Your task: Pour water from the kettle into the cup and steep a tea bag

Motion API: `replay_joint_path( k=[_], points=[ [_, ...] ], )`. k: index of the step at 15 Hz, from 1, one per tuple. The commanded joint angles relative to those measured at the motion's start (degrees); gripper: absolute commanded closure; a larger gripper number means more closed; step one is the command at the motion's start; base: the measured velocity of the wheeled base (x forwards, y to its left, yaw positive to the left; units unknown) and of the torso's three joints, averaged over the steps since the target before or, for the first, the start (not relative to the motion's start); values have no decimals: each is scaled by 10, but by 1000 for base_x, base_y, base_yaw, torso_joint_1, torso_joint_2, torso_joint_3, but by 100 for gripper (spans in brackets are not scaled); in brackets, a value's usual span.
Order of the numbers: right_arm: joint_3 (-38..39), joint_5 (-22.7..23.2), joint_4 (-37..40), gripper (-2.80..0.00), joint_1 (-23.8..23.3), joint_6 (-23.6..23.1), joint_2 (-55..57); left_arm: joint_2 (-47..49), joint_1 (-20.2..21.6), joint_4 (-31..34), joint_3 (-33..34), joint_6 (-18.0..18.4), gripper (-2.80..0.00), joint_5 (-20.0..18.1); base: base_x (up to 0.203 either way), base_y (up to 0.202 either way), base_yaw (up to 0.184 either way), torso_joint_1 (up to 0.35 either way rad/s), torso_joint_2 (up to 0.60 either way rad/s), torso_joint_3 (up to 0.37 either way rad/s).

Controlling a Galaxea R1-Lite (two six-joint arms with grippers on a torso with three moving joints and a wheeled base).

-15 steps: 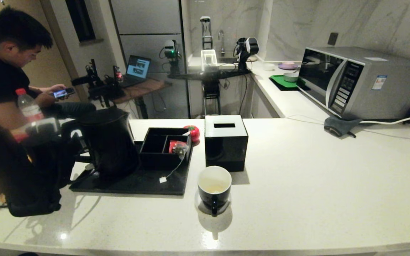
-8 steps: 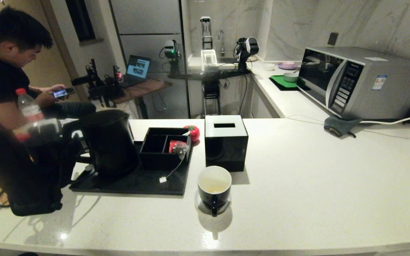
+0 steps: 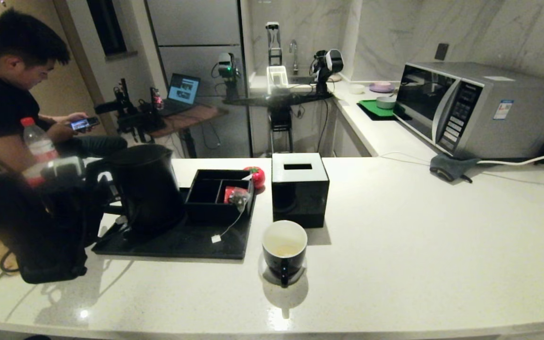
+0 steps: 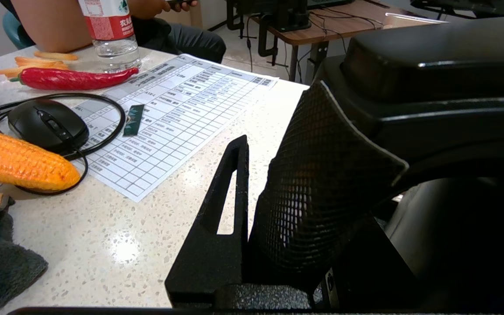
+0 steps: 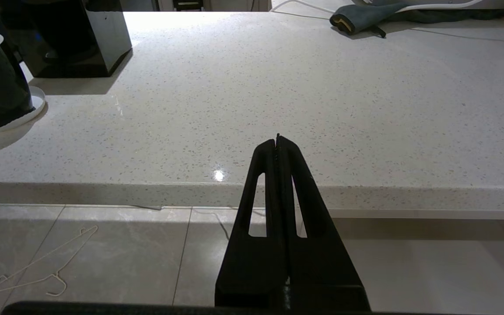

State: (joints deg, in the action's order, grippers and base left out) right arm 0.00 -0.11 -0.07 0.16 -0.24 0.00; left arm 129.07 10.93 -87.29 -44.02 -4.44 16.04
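Matte black kettle (image 3: 145,189), glossy cup (image 3: 284,252), speckled polished stone counter (image 3: 418,245).

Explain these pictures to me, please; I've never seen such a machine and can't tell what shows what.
This is a two-armed robot at a kitchen counter. The wide picture comes from a camera on its head. The other two come from cameras on its wrists, looking along the fingers.

On the counter is a black tray carrying a kettle and a compartment box. The box holds a tea bag, whose string hangs onto the tray. Nearby are a black tissue box and a cup with a little pale liquid inside. A microwave stands further back.

The left gripper is at the kettle's handle. The right gripper, shut and empty, hangs off the counter's near edge, outside the head camera's picture.
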Motion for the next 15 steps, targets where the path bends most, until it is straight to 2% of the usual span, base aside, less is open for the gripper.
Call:
replay_joint_path(
  k=[1, 15],
  points=[
    [0, 0, 0, 0, 0, 0, 0, 8, 0, -27, -1, -1, 0, 1, 0, 0, 0, 0, 0, 0],
    [0, 0, 0, 0, 0, 0, 0, 16, -7, -27, -6, -1, 0, 1, 0, 0, 0, 0, 0, 0]
  ],
)
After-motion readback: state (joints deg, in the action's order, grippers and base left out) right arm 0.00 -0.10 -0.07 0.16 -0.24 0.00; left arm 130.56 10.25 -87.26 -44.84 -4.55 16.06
